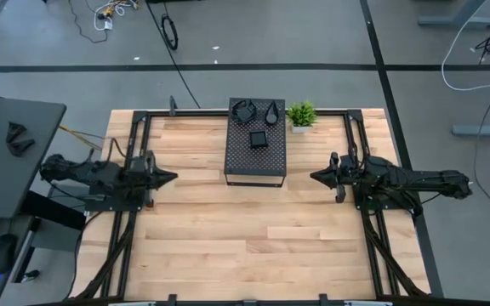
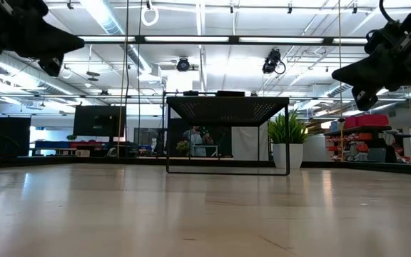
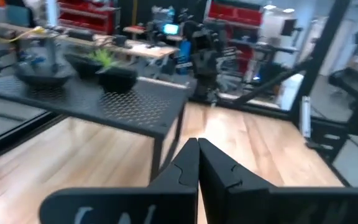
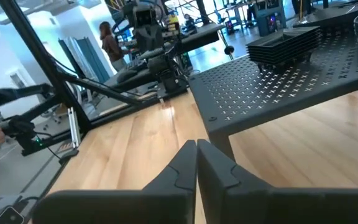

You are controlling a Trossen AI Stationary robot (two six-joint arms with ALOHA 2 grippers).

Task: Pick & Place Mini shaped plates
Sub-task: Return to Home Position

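Mini shaped plates [image 1: 259, 140] sit shape-sorted on the shelf [image 1: 266, 163]; seemingly done, left gripper [image 1: 169, 178] and right gripper [image 1: 316, 177] hang clear, fingers pressed together.

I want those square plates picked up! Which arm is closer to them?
Right, probably. From above, the right arm, jaws shut, ends nearer the black shelf and square plates than the left arm.

No word, label, brand or number is legible anywhere; pale marks [image 3: 114, 216] on the left gripper [image 3: 197, 142] housing are too blurred.
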